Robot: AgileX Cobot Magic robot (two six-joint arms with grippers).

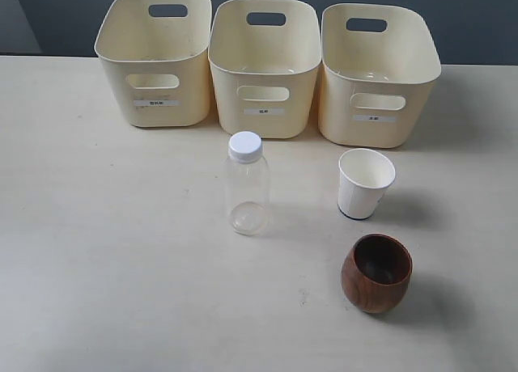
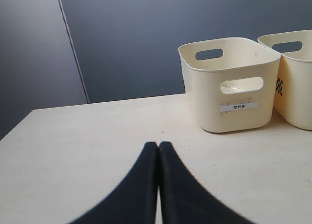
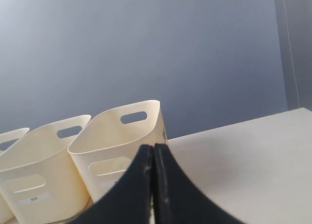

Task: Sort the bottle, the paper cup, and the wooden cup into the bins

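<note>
Left hand [image 2: 157,144] and right hand [image 3: 152,147] are clenched, empty, facing the cream bins [image 1: 222,81]. Clear white-capped bottle [image 1: 247,194], white paper cup [image 1: 364,183] and reddish-brown wooden cup [image 1: 376,272] stand upright on the table [image 1: 97,251], in neither hand.

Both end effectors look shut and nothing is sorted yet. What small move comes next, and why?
Probably open the right end effector first. Its jaws are pressed together and hold nothing, while the wooden cup stands upright and untouched on that arm's side of the exterior view, so it seems the handiest first pick.
</note>
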